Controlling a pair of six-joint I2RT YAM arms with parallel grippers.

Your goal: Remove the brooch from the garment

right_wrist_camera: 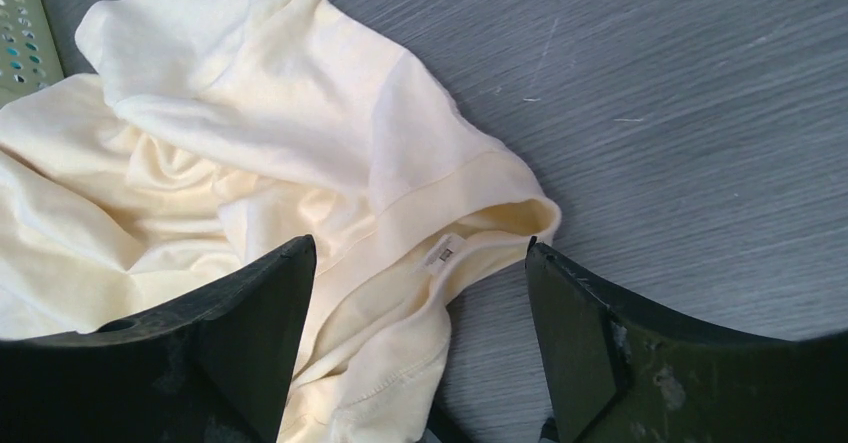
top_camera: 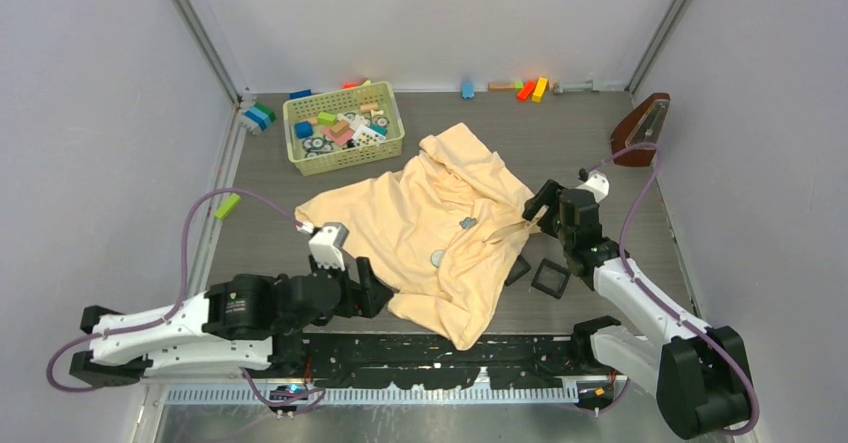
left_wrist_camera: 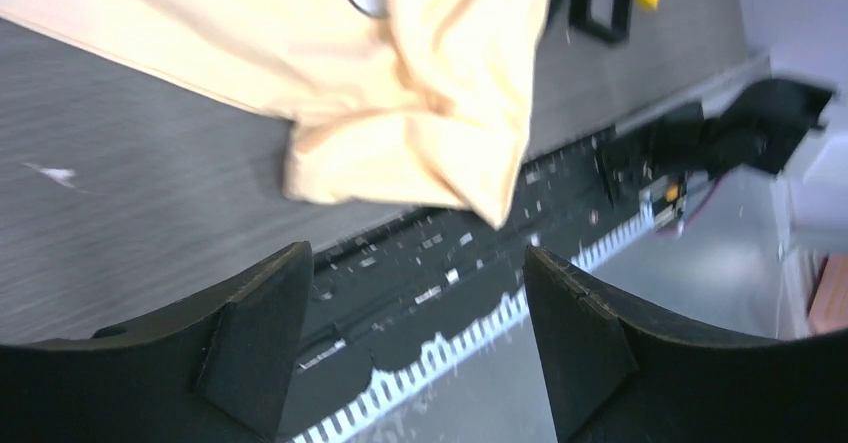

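garment: crumpled pale-yellow cloth shirt (top_camera: 430, 213), mid-table | brooch: tiny silvery ornament (top_camera: 467, 223) on the shirt's upper face; near a flat round grey disc (top_camera: 438, 258) | left gripper (top_camera: 368, 289): jaws wide, empty; at the shirt's near-left edge | right gripper (top_camera: 543, 203): jaws wide; straddling the shirt's hem, nothing clamped

The right gripper (right_wrist_camera: 420, 248) has its fingers spread over the garment (right_wrist_camera: 250, 153) hem. Cloth fills the room ahead and to its left, while bare table (right_wrist_camera: 680, 113) lies open to its right. Two trays (top_camera: 550, 279) sit just behind it, beside the arm. The left gripper (left_wrist_camera: 415, 263), fingers also spread, faces a fold of cloth, with bare table to its left. The basket (top_camera: 343, 128) stands beyond the cloth.
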